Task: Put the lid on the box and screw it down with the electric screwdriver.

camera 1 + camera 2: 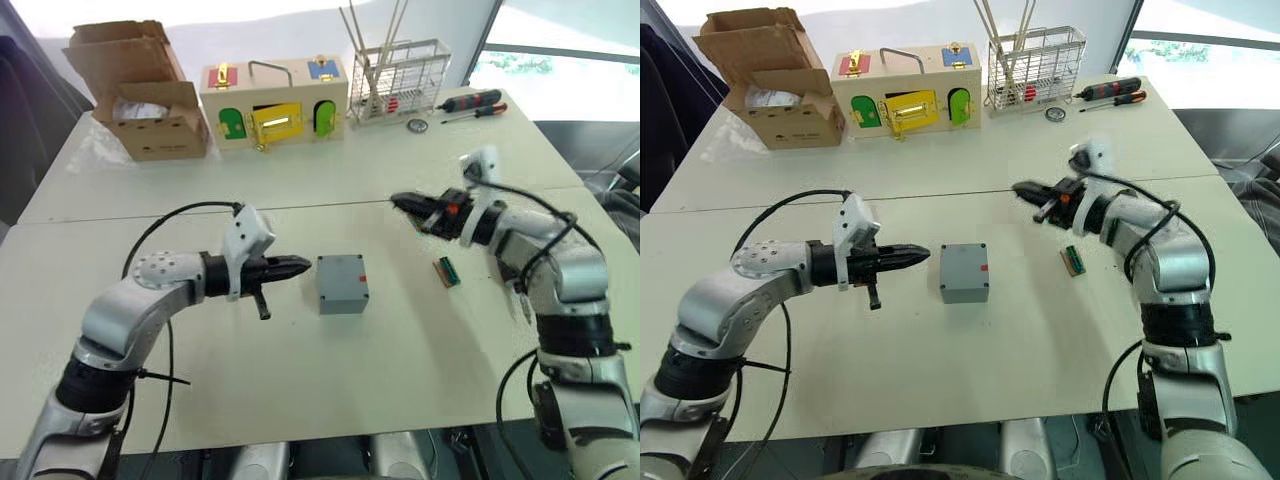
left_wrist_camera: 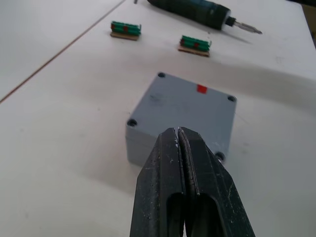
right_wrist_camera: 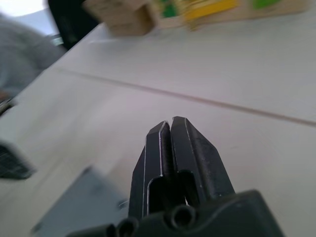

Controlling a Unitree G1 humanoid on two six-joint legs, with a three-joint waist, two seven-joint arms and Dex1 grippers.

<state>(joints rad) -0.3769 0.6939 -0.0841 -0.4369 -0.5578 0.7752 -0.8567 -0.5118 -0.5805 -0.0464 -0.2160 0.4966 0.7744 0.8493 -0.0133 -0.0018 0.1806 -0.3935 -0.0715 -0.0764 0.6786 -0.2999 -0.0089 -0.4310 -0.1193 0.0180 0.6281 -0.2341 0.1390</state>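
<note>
No writing is legible on the lid (image 1: 341, 276), which sits on the box (image 1: 343, 297) with a red mark, flanked by both end effectors, left (image 1: 303, 266) and right (image 1: 397, 202), pressed together.

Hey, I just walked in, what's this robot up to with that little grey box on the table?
It is closing up the grey box, and the lid appears to sit on it already. Whether the corner screws are in cannot be told. Both hands are shut and hold nothing. The left hand points at the box from close beside it, and the right hand hovers farther off. The electric screwdriver lies on the table, not picked up.
</note>
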